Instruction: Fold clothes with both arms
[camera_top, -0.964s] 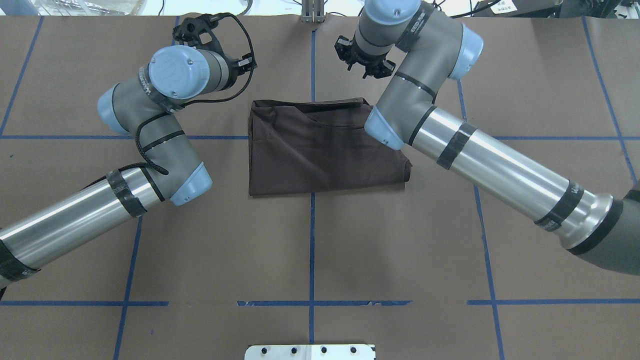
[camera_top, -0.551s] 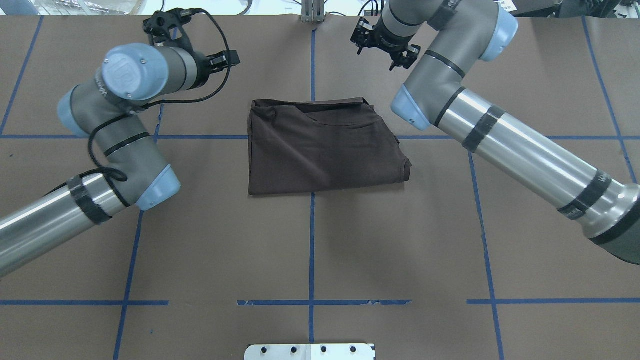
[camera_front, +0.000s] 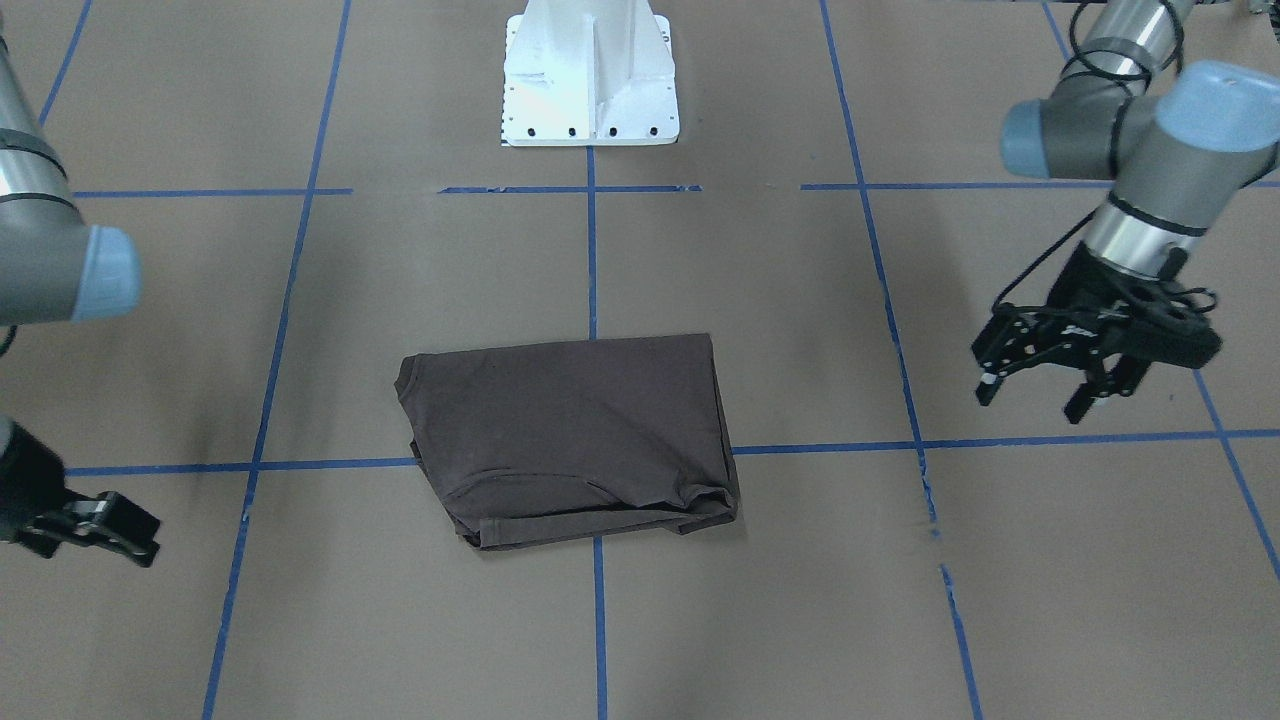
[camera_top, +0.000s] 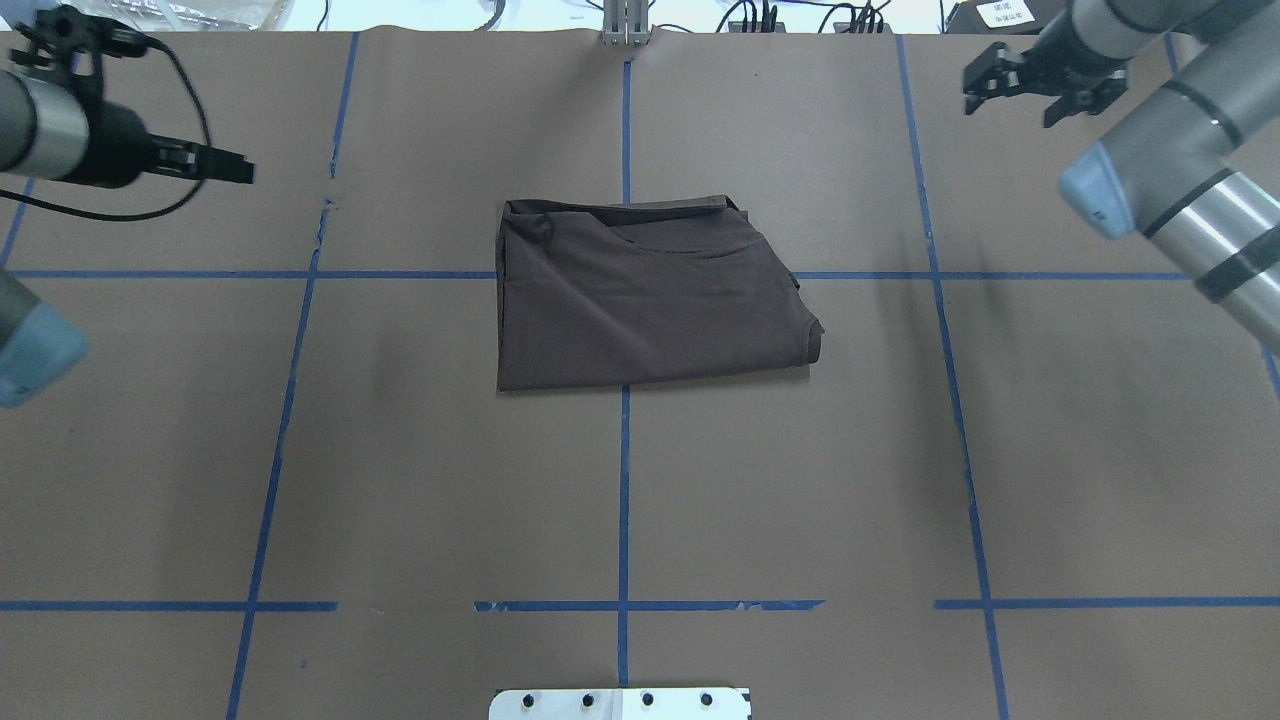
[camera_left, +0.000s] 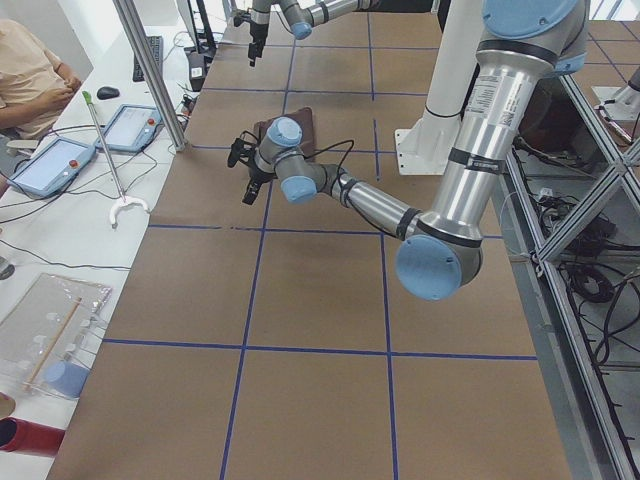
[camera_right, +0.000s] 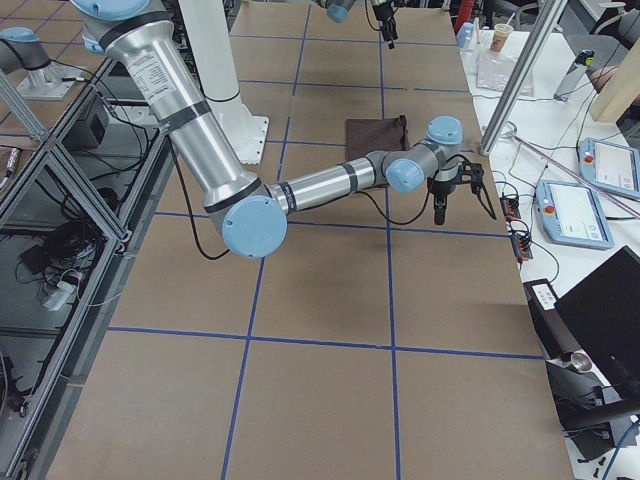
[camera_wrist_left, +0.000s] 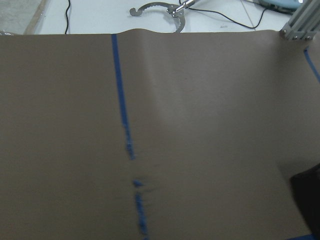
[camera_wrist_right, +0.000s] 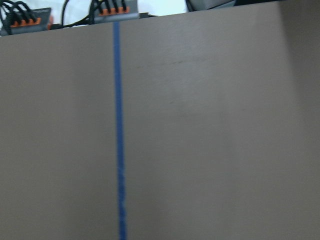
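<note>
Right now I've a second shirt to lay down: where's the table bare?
The widest bare brown paper lies between the folded dark brown T-shirt and the white bolted base. Both its sides are free too. Far corners are crowded by the left claw and right claw.

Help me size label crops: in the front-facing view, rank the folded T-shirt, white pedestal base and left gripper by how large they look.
1. The folded T-shirt, clearly largest.
2. The white pedestal base and the left gripper look about alike. The top edge crops the base and the gripper may be nearer the camera, so they stay unranked.
</note>
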